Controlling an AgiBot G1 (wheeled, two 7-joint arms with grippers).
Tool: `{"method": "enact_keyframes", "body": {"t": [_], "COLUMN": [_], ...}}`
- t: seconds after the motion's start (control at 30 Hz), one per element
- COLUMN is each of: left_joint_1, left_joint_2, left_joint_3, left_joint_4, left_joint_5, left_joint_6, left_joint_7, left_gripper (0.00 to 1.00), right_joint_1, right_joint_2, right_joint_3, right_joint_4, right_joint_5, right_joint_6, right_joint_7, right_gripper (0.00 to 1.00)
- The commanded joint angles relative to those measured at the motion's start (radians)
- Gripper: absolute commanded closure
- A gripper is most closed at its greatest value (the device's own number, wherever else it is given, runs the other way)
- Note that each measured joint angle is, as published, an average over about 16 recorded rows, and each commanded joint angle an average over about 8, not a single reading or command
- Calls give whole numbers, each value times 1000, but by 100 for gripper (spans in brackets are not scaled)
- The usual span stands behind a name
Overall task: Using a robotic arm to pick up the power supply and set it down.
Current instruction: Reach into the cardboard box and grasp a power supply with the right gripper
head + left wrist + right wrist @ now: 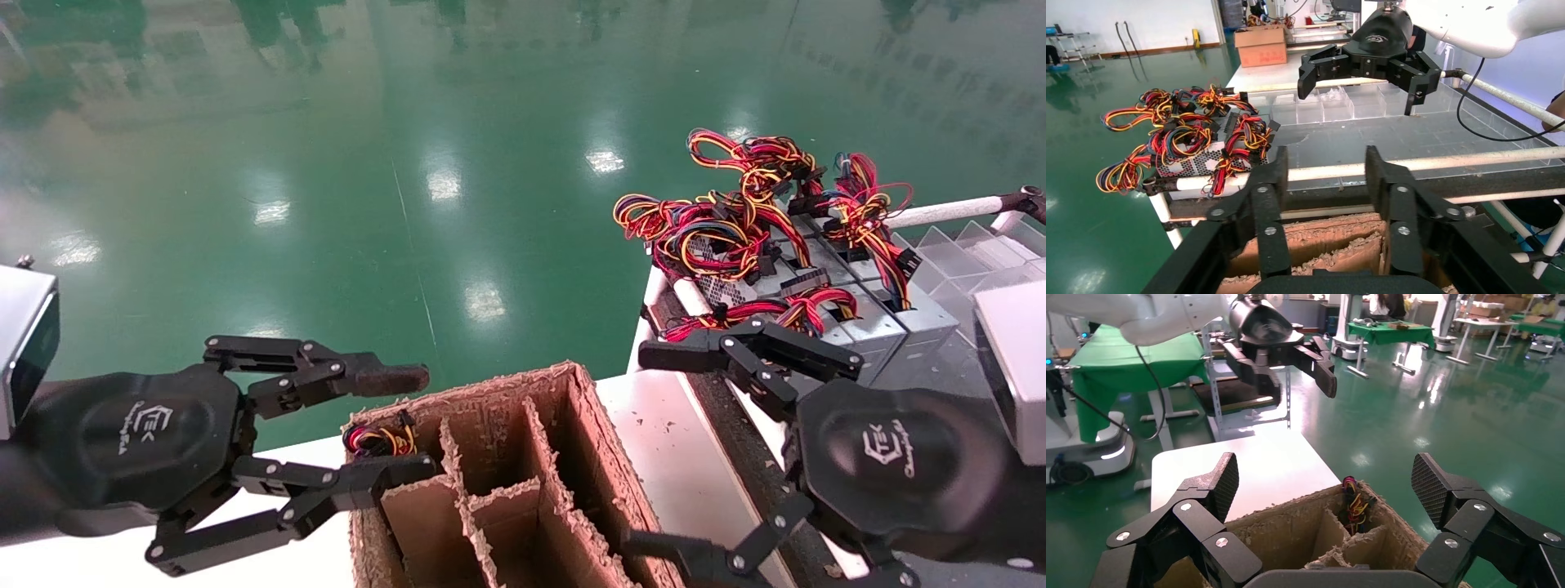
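Several silver-grey power supplies (858, 322) with red, yellow and black wire bundles lie packed together on a cart at the right; the left wrist view shows the same power supplies (1199, 160). One more wire bundle (380, 439) sticks out of the far-left compartment of a cardboard box (572, 457), and the right wrist view shows this wire bundle (1355, 505) too. My right gripper (645, 449), with all-black fingers, hangs open between the box and the cart, holding nothing. My left gripper (404, 425), with a worn brown pad, is open at the box's left corner.
The divided box stands on a white table (678, 457) above a glossy green floor (409, 163). Clear plastic bins (956, 253) and a white rail (940, 212) lie to the right of the power supplies. Each wrist view shows the other gripper opposite, both open: right gripper (1361, 92), left gripper (1302, 389).
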Motion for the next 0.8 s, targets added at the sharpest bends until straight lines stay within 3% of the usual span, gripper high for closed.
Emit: {"method": "enact_keyframes", "body": {"t": [0.03, 0.37, 0.57, 0.8], "left_joint_1": [0, 0, 0, 0], "left_joint_2": [0, 0, 0, 0], "left_joint_3": [0, 0, 0, 1], "left_joint_4": [0, 0, 0, 0], "left_joint_5": [0, 0, 0, 0], "left_joint_6": [0, 0, 0, 0], "left_joint_7": [0, 0, 0, 0], "left_gripper": [0, 0, 0, 0], "right_joint_1": [-2, 55, 121, 160], "right_joint_2": [1, -60, -151, -280], "right_joint_3": [1, -85, -162, -225], "right_joint_4": [-5, -69, -127, -205], "right_joint_5": [2, -114, -215, -306], "right_joint_6": [2, 54, 79, 125], "right_joint_7": [1, 109, 173, 154], "right_gripper": [0, 0, 0, 0]}}
